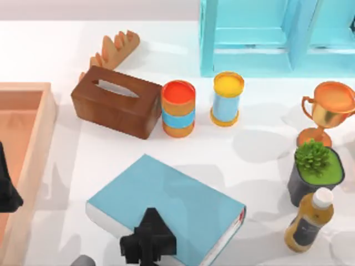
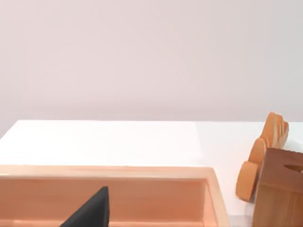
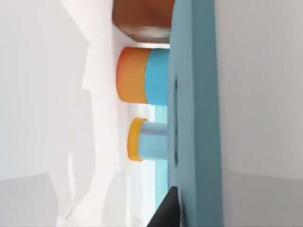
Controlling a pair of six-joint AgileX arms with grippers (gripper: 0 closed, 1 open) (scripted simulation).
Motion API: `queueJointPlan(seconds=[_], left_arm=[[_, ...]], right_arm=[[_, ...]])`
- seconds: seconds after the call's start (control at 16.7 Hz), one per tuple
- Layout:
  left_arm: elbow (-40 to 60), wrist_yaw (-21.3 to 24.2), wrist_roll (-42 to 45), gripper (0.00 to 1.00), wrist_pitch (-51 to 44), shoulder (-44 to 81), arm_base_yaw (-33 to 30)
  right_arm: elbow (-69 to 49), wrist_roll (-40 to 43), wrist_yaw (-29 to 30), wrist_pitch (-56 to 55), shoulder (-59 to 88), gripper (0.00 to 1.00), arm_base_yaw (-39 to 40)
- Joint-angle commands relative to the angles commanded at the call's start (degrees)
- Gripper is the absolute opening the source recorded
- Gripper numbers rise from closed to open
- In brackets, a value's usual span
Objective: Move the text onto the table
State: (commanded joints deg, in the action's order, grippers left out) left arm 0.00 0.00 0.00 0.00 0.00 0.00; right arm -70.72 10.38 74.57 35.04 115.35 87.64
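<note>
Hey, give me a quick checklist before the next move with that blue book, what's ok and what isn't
1. Right gripper at the book's near edge: ok.
2. Grip closed on the cover: cannot tell.
3. Book resting flat on the table: cannot tell.
4. Space between book and tissue box: ok.
5. Space between book and plant pot and bottle: ok.
6. Left gripper parked over the tray, away from the book: ok.
</note>
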Motion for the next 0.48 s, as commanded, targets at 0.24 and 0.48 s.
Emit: queueJointPlan(seconds=[0.24, 0.48], left_arm=[[0.0, 0.0, 0.0, 1.0, 0.0, 0.0, 0.0], [0.0, 0.0, 0.0, 1.0, 0.0, 0.0, 0.0]], right_arm=[[-0.74, -1.48, 0.18, 2.16, 0.2, 0.0, 0.5], [-0.43, -1.74, -0.02, 1.62, 0.28, 0.0, 0.23]])
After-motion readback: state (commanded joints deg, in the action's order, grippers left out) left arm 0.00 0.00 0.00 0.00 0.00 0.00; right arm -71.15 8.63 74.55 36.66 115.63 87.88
